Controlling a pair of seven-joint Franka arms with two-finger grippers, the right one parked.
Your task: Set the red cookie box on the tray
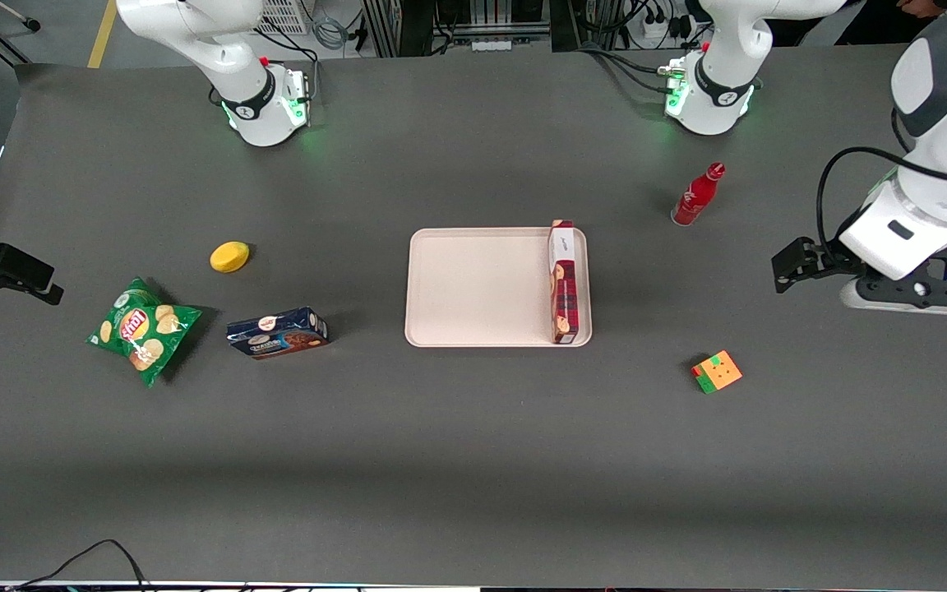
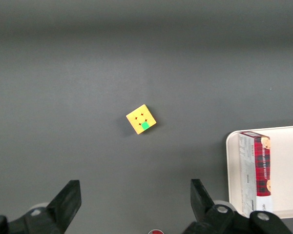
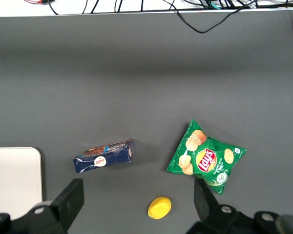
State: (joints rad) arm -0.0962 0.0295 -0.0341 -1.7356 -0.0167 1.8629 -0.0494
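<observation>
Red cookie box (image 1: 564, 281) stands on edge in tray (image 1: 473, 288); my end effector (image 2: 134, 204) wide, empty, above surface (image 1: 473, 460) toward working arm's end.

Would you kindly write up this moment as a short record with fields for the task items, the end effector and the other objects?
red cookie box: on its long edge in the tray, against the rim toward the working arm's end
tray: mid-table, otherwise bare
end effector: open, holding nothing, raised above the table at the working arm's end
puzzle cube: on the table, nearer the front camera than the tray
red bottle: upright
other items: blue cookie box, chips bag, lemon
</observation>
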